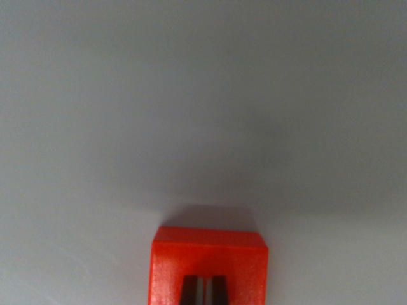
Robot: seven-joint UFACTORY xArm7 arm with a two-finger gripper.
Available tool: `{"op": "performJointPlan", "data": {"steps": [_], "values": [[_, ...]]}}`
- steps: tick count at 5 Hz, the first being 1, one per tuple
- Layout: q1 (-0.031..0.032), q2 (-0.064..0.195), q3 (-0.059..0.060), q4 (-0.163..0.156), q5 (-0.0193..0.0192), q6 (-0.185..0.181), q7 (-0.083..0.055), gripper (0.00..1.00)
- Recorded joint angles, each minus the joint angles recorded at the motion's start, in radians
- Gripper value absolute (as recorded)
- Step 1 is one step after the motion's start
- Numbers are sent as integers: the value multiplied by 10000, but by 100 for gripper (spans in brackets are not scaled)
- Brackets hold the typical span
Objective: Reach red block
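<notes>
The red block (210,254) lies on a pale grey surface (203,95) at the bottom centre of the wrist view, its lower part cut off by the frame edge. My gripper (205,291) shows only as two dark fingertips (189,292) over the block's near face. They stand almost together, with just a thin light slit between them. The jaws are over the block, not around it, and nothing is held. A soft shadow lies on the surface just beyond the block.
Plain grey surface fills the rest of the view on every side of the block. No other objects or edges are visible.
</notes>
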Motion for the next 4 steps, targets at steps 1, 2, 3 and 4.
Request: {"op": "performJointPlan", "data": {"steps": [1, 2, 3, 4], "values": [[0, 0, 0, 0, 0, 0, 0, 0], [0, 0, 0, 0, 0, 0, 0, 0], [0, 0, 0, 0, 0, 0, 0, 0], [0, 0, 0, 0, 0, 0, 0, 100]]}}
